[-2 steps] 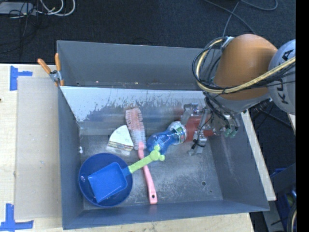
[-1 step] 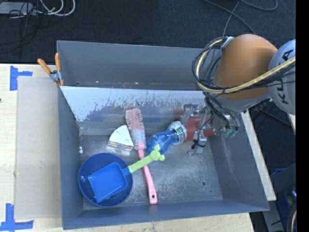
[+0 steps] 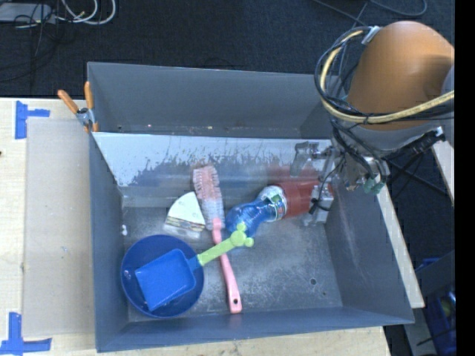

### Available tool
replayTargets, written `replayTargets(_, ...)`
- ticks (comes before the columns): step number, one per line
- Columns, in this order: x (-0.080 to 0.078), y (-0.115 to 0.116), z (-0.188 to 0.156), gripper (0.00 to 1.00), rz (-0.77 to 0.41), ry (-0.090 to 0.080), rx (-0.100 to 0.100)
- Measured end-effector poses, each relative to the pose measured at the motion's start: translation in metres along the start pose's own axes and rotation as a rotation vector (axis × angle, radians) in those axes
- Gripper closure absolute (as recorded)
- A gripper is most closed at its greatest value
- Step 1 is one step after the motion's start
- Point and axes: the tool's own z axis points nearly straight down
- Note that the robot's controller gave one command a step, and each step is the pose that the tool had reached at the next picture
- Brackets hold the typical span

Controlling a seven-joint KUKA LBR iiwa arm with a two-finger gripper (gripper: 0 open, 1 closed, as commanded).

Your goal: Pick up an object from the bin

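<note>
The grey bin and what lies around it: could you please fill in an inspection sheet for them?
Surface: grey bin floor, scuffed, with a clear space at the right front.
Job's things: red thing, kind unclear, right beside the claw; blue crushed bottle mid-bin, its labelled end towards the red thing.
Clutter: blue bowl front left holds a blue scoop; its green handle crosses a pink brush; a white wedge lies beside the brush.
Claw: claw low by the bin's right wall.
Cables: yellow and black loops round the arm's orange cover; more cables on the floor behind.
Surroundings: dark floor.
</note>
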Motion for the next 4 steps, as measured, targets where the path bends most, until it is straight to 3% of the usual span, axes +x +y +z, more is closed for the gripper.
replayTargets(1,-0.001,0.000,-0.055,0.00,0.000,-0.006,0.000)
replayTargets(2,-0.023,0.016,-0.010,0.00,-0.098,-0.011,0.001)
replayTargets(3,-0.018,0.024,0.016,0.00,-0.126,-0.002,0.000)
replayTargets(4,-0.016,0.027,0.017,0.00,-0.158,-0.015,0.001)
